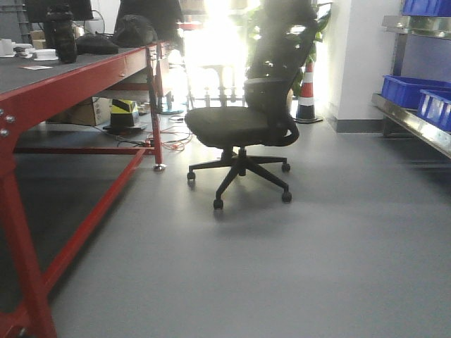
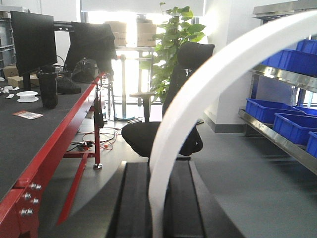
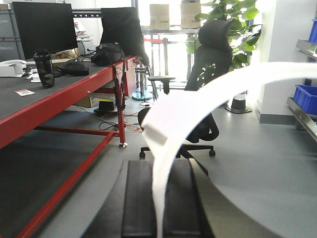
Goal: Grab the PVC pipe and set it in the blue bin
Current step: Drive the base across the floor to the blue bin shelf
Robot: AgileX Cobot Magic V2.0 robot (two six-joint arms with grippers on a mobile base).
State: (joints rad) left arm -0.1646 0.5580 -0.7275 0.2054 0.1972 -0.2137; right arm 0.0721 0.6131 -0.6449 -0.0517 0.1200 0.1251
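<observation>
The left tool (image 2: 159, 171) clamps no PVC pipe. The right tool (image 3: 159, 166) clamps none either; blue bins (image 2: 280, 124) stand right.

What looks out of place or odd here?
The office chair stands alone mid-floor, between the red table and the blue bins. The bowed white strip in both wrist views is the robot's own gear, not a PVC pipe.
</observation>
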